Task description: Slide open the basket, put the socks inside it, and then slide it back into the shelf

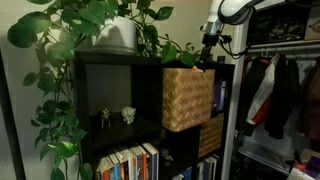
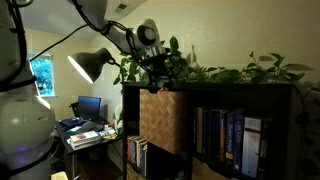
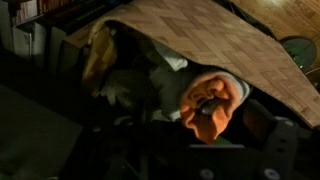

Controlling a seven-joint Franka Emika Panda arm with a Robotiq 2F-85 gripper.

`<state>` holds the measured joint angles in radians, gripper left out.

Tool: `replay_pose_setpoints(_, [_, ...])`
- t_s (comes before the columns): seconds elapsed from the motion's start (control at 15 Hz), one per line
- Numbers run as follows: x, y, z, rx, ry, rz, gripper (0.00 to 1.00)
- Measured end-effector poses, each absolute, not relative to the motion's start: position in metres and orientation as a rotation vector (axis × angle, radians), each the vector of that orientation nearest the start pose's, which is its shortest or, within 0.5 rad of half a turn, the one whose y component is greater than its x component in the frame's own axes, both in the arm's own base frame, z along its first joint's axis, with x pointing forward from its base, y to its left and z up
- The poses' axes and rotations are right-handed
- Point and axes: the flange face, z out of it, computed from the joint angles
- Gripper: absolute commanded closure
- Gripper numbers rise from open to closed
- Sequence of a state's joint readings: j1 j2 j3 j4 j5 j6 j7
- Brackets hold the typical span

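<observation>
Claw (image 1: 206, 55) above the slid-out basket (image 1: 186, 98)
Basket sits at the claw's 6 o'clock, jutting from the shelf (image 1: 110, 58); socks (image 3: 208, 95) show near its rim in the wrist view. The claw is wide apart. Released off-centre, socks may catch the rim and fall outside.

The basket (image 1: 187, 98) juts out of the shelf (image 1: 120, 60), its top open to the hand (image 1: 208, 64) — plant leaves (image 1: 168, 47) crowd just left, hung clothes (image 1: 275, 95) right.
</observation>
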<state>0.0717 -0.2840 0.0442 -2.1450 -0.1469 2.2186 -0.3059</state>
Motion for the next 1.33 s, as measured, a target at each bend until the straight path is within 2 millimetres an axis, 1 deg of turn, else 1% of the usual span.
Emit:
replay_pose_setpoints(0.13, [0.494, 0.058, 0.569, -3.157, -0.782, -0.595, 0.00])
replay_pose_setpoints(0.2, [0.492, 0.059, 0.573, -3.147, -0.774, -0.608, 0.03])
replay_pose_setpoints(0.27, [0.489, 0.060, 0.576, -3.133, -0.760, -0.618, 0.27])
replay_pose_setpoints(0.33, [0.487, 0.061, 0.579, -3.118, -0.744, -0.626, 0.27])
replay_pose_setpoints(0.4, [0.485, 0.062, 0.580, -3.103, -0.727, -0.629, 0.30])
replay_pose_setpoints(0.6, [0.478, 0.067, 0.577, -3.059, -0.667, -0.617, 0.52])
replay_pose_setpoints(0.67, [0.475, 0.068, 0.574, -3.047, -0.637, -0.608, 0.58])
replay_pose_setpoints(1.0, [0.457, 0.071, 0.556, -3.045, -0.404, -0.582, 0.91])
replay_pose_setpoints(1.13, [0.449, 0.075, 0.548, -3.043, -0.303, -0.603, 0.99])
replay_pose_setpoints(1.33, [0.439, 0.080, 0.534, -3.031, -0.168, -0.634, 1.00])
